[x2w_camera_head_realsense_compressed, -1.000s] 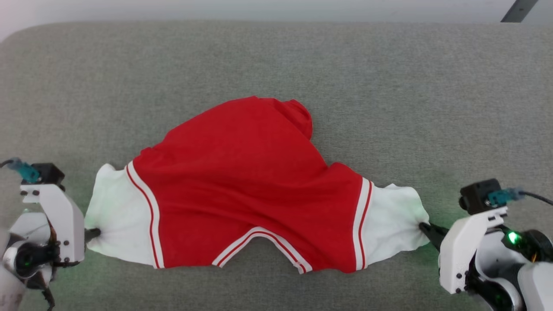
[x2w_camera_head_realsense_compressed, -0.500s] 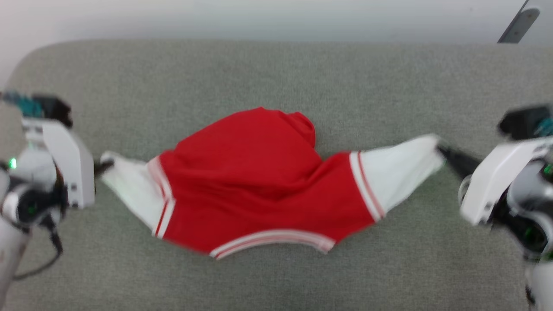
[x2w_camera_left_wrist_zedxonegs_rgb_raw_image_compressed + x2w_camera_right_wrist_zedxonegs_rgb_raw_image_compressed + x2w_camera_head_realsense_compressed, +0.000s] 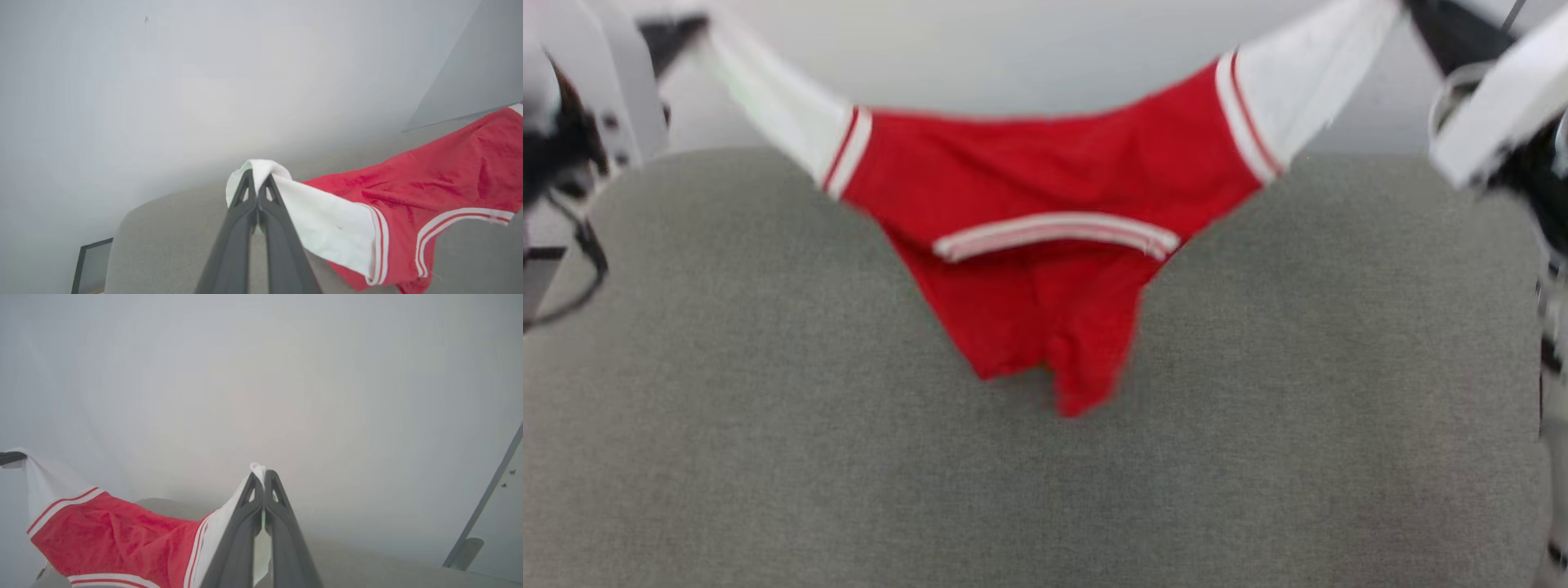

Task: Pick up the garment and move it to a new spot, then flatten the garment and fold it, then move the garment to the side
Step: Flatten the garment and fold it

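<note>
I've got the garment hanging in the air above the gray pad, its red body sagging between my arms — thin, floppy, next to no weight. Left gripper is pinched tight on one white sleeve end, right gripper on the other. The cuffs make good handles — though I reckon cloth this slack could slip from a shallow pinch.

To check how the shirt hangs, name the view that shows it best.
Head view: the whole shirt, hung by both sleeves, though blurred. Left wrist view: one sleeve and part of the body. Right wrist view: both sleeves, body cut off.
</note>
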